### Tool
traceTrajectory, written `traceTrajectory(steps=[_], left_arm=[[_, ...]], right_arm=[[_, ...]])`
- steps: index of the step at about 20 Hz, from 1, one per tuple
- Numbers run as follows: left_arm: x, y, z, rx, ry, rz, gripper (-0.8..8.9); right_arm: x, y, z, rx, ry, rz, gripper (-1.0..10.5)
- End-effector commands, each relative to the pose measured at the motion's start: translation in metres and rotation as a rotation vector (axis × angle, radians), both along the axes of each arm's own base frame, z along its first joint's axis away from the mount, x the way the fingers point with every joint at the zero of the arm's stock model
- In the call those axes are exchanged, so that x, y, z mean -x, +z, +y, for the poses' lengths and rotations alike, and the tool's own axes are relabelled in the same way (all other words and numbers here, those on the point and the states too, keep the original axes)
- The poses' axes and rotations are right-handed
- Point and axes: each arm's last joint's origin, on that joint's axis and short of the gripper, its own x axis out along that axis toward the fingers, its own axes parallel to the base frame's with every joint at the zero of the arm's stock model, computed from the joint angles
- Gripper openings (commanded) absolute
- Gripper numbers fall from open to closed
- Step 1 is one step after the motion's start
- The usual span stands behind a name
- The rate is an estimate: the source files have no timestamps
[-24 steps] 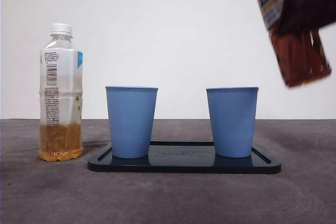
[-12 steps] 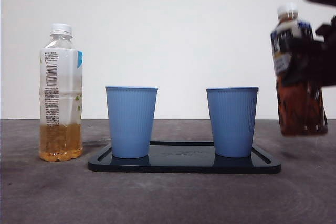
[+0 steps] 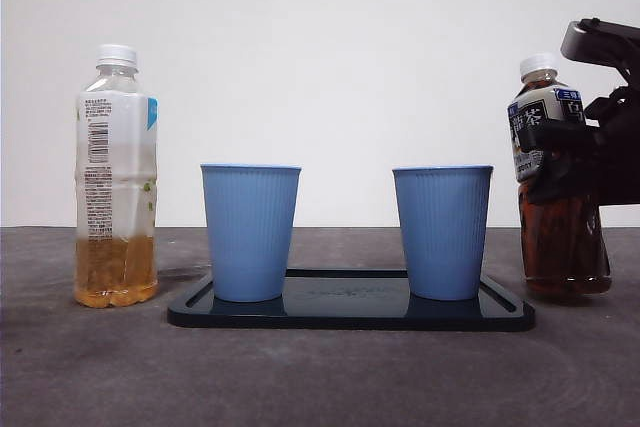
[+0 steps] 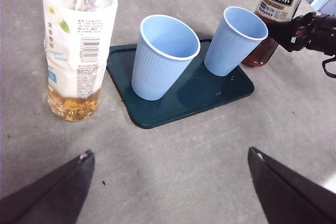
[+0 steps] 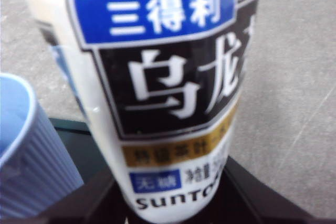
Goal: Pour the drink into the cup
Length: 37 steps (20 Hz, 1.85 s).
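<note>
Right of the tray (image 3: 350,318), right gripper (image 3: 560,159) fingers pinch the upright oolong tea bottle (image 3: 560,237), capped, set down on the table; left gripper (image 4: 168,182) waits spread.

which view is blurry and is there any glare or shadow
Right wrist view: the dark tea bottle fills the frame, soft and out of focus. Front view: sharp, evenly lit, faint shadow beside the pale tea bottle. Left wrist view: sharp, slight sheen on the tray.
</note>
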Motion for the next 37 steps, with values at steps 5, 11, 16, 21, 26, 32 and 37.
traceTrajectory(steps=[5, 11, 16, 21, 26, 32, 37], left_arm=[[0.000, 0.006, 0.000, -0.009, -0.007, -0.032, 4.69], [0.000, 0.006, 0.000, -0.009, -0.007, -0.031, 4.69], [0.000, 0.006, 0.000, -0.009, -0.005, -0.031, 4.70], [-0.002, 0.006, 0.002, -0.047, 0.062, -0.049, 5.70], [-0.014, 0.003, 0.002, -0.082, 0.129, -0.072, 6.09], [-0.061, -0.047, -0.006, -0.039, 0.156, -0.020, 6.27], [-0.095, -0.068, -0.018, -0.111, 0.152, -0.046, 6.27]], right_arm=[[-0.005, 0.008, 0.002, -0.004, 0.006, -0.035, 2.2], [0.000, -0.003, 0.001, 0.023, 0.006, 0.083, 3.4], [0.002, -0.007, 0.000, 0.035, 0.005, 0.130, 4.0], [0.005, -0.009, 0.000, 0.026, -0.003, 0.182, 4.6], [0.037, 0.008, -0.007, 0.012, -0.009, 0.319, 4.6], [0.099, 0.049, -0.003, -0.175, 0.182, 0.330, 4.6], [0.123, 0.063, 0.004, -0.231, 0.358, 0.361, 4.6]])
